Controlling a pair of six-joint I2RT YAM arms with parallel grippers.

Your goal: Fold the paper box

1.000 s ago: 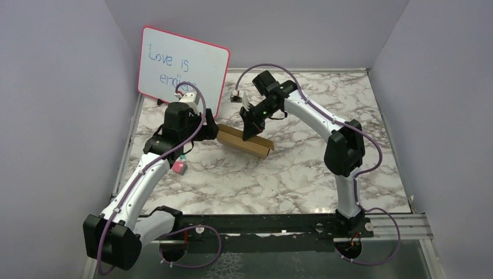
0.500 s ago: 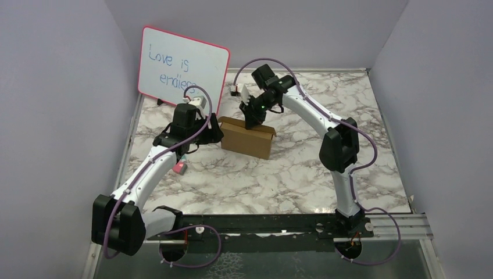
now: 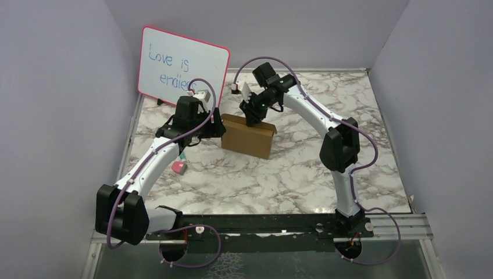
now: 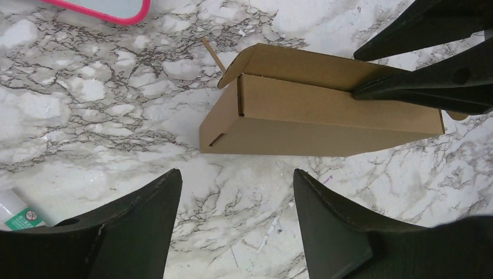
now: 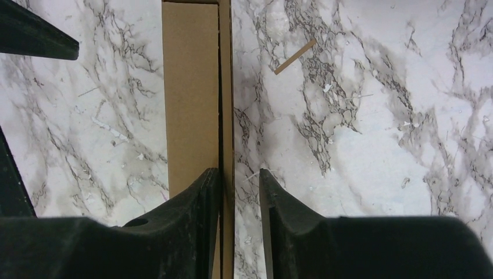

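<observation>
**One paper box standing mid-surface between two end effectors**

Nearest, two arms rose from the front rail of the marbled surface (image 3: 279, 174). One small pink block (image 3: 179, 168) lay beside the left arm, and one white tube with a green label (image 4: 16, 214) lay close by. Farther in, the left end effector (image 4: 235, 174) hung open just short of the one paper box (image 3: 247, 136), nothing between its two fingers. The box stood as a folded brown carton at mid-surface, one end flap partly raised. The right end effector (image 5: 237, 170) sat over its far top edge, two fingers slightly parted astride the cardboard lip, a gap showing on one side. One thin cardboard strip (image 5: 295, 56) lay behind the box. Farthest, one pink-framed whiteboard (image 3: 183, 70) leaned at the back.
</observation>
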